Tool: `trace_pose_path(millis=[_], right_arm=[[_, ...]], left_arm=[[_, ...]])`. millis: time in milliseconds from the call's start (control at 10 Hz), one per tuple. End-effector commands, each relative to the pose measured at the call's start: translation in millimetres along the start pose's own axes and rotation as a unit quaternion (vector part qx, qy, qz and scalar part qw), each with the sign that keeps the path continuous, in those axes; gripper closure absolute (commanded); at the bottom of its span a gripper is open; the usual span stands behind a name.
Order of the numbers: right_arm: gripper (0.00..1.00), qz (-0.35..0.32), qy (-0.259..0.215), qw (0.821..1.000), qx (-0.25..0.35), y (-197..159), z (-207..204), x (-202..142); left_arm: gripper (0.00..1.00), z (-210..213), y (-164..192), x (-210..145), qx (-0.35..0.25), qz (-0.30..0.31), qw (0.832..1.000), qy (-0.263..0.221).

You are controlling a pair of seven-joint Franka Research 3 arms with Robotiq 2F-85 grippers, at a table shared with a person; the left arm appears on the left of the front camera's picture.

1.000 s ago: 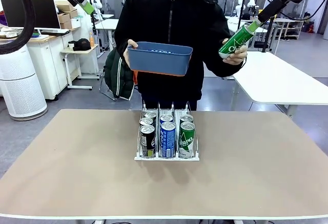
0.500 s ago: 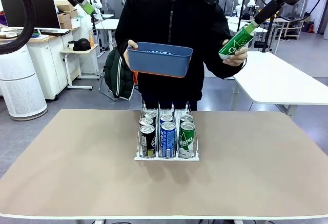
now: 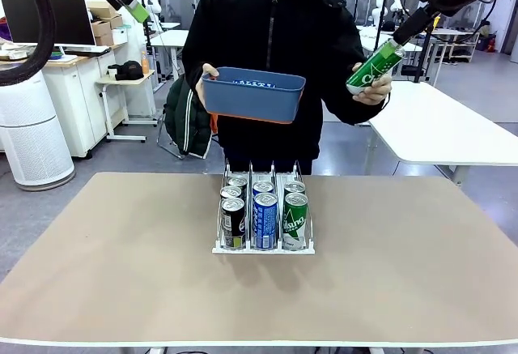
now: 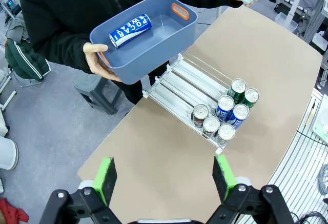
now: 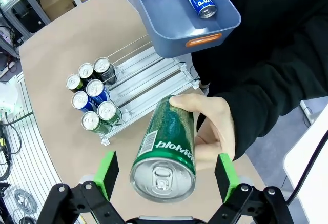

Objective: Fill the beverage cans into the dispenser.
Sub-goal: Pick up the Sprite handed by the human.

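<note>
**Counter** (image 3: 121, 273): one, tan, across the lower frame.

**Person** (image 3: 267, 46): one, behind the counter at upper centre. One arm carries the single blue tub (image 3: 251, 99).

**Dispenser** (image 4: 177, 83): one, three lanes, at the centre of the counter.

**Robot's left hand** (image 4: 164, 175): high at upper left in the front view, jaws wide, holding nothing.

**Robot's right hand** (image 5: 166, 170): upper right in the front view, jaws wide. A can top sits between the pads, and both pads stand clear of it.

**Cans:** nine counted.
- Seven cans (image 3: 265, 218) stand upright at the dispenser's near end, by lane: three black-and-silver, two blue, two green.
- One blue can (image 4: 130, 29) lies on its side in the tub.
- One green can (image 5: 169, 147) is gripped by the person's hand (image 5: 212, 129) at upper right. It is tilted, its long axis rising to the upper right, its silver top towards the robot's right hand.
</note>
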State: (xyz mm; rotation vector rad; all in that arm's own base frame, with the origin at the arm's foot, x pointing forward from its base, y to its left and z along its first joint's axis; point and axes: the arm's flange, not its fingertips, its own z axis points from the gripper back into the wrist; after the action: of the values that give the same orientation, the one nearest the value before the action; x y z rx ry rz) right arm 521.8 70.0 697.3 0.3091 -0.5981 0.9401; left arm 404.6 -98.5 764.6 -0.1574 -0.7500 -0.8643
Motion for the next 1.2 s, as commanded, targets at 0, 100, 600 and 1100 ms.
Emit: trace_pose_path(millis=[0,100,600,1100], right_arm=[[0.00,0.003,-0.003,1.000,0.019,-7,-3,-1],[0.00,0.002,-0.004,1.000,0.025,-10,-4,-2],[0.00,-0.023,0.010,0.999,0.033,-17,-14,-4],[1.00,-0.025,0.009,0.999,0.020,-13,-15,-6]], left_arm=[[0.00,1,0,-1,-0.001,0.001,1.000,0.002],[0.00,1,0,-1,-0.001,0.001,1.000,0.002],[0.00,1,0,-1,-0.001,0.001,1.000,0.002],[0.00,1,0,-1,-0.001,0.001,1.000,0.002]])
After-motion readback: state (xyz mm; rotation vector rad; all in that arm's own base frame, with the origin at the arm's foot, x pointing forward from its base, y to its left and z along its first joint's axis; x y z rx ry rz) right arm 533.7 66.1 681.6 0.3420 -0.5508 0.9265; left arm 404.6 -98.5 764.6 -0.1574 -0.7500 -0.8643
